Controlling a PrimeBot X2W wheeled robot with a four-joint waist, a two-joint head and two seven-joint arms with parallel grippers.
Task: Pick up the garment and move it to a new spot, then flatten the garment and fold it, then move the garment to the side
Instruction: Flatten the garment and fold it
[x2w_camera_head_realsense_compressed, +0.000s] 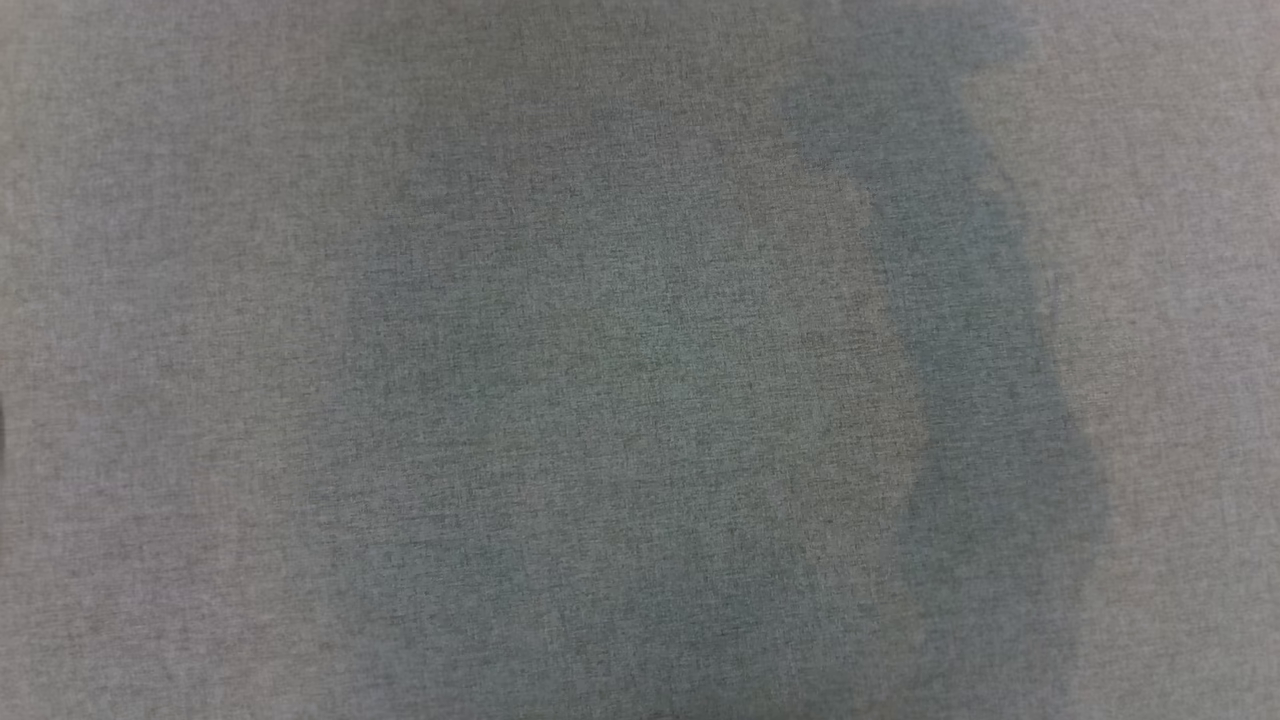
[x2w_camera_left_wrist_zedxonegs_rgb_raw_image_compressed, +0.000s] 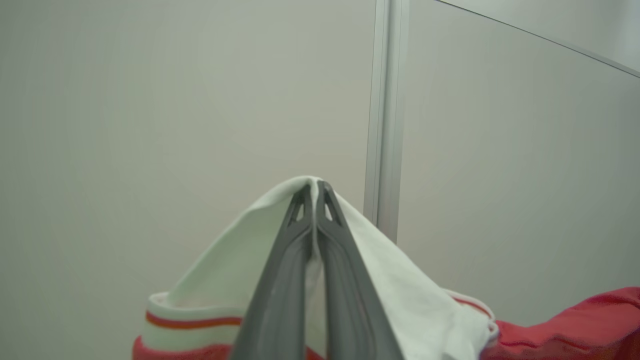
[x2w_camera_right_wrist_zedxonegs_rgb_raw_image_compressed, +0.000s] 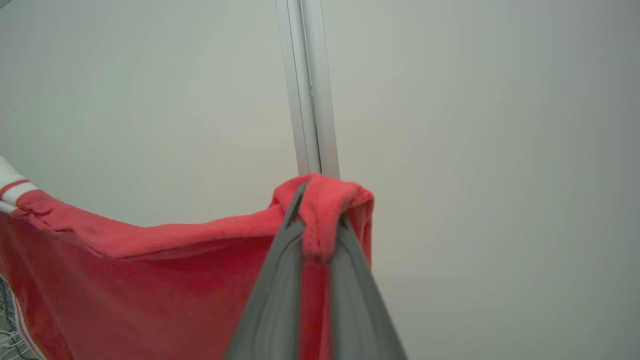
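1. The left hand is clamped on the garment. Its two dark fingers are pressed together along their length, with a thin fold of white cloth pinched between the tips.
2. From that pinch the white cloth falls away on both sides of the left hand like a small tent. Below and to the left of the fingers, a white band carries an orange-red stripe above a red edge.
3. The red part of the garment shows low to the right of the left hand.
4. The right hand is clamped on the garment too. A bunched roll of red cloth sits between its tips and hangs over them.
5. From the right hand the red cloth runs out to the left as a hanging sheet, its top edge sagging a little. It ends at a white striped band at the far left.
6. Beyond both hands stands a pale wall with an upright metal post, just past the fingertips.
7. Some cables show low to the left of the right hand, behind the cloth.
8. The head view looks down on a grey woven surface crossed by a soft shadow.
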